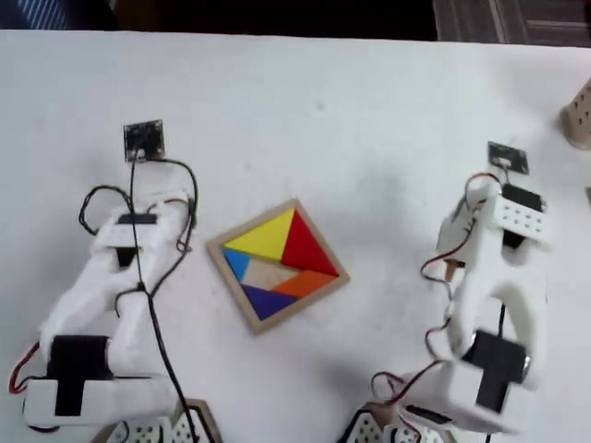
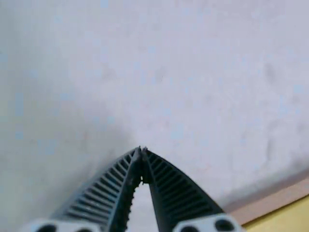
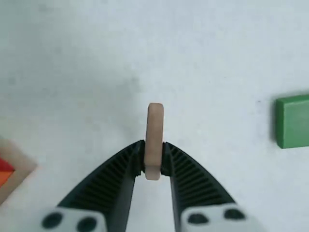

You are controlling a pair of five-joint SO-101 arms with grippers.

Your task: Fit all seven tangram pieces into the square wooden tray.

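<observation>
The square wooden tray (image 1: 231, 288) sits turned like a diamond between the two arms. In it lie a yellow piece (image 1: 268, 238), a red one (image 1: 305, 245), a small blue one (image 1: 238, 265), an orange one (image 1: 300, 283) and a purple one (image 1: 263, 302), around a pale wood-coloured patch. My right gripper (image 3: 153, 145) is shut on a plain tan wooden piece (image 3: 155, 121), held edge-on above the white table. A green piece (image 3: 292, 121) lies flat on the table beyond it. A tray corner (image 3: 19, 169) shows on the other side. My left gripper (image 2: 141, 151) is shut on nothing, beside the tray rim (image 2: 270, 205).
The left arm (image 1: 120, 277) and the right arm (image 1: 499, 277) flank the tray, with loose cables around them. A tan perforated object (image 1: 579, 115) stands at the table's far right edge. The far half of the white table is bare.
</observation>
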